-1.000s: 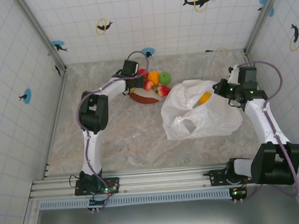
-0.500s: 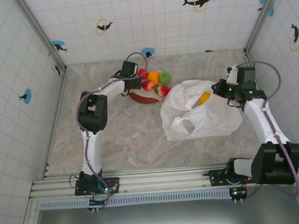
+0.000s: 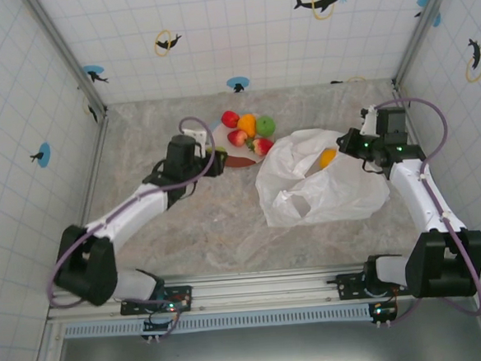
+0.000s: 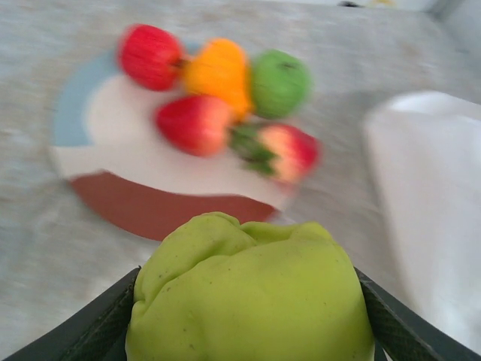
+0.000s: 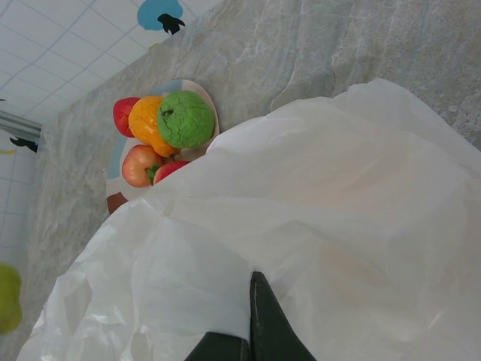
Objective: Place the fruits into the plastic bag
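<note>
My left gripper (image 3: 213, 160) is shut on a yellow-green pear (image 4: 252, 293), held just off the near-left edge of the plate (image 3: 231, 159). On the plate lie a red apple (image 3: 230, 118), an orange (image 3: 247, 125), a green apple (image 3: 266, 126), a second red apple (image 3: 238, 137) and a strawberry (image 3: 263, 145). The crinkled white plastic bag (image 3: 323, 187) lies right of the plate, with an orange fruit (image 3: 328, 157) showing inside it. My right gripper (image 5: 254, 301) is shut on the bag's film at its far right side. The pear (image 5: 7, 297) shows at the left edge of the right wrist view.
Tiled walls with metal corner posts (image 3: 94, 96) enclose the marble table on three sides. The bag's rim (image 4: 428, 203) lies close to the right of the plate (image 4: 150, 210). Bare tabletop (image 3: 210, 224) stretches between the plate and the arm bases.
My left arm has risen and pulled back from over the plate, carrying the pear toward the near side. The bag has shifted slightly left; the right arm has barely moved.
</note>
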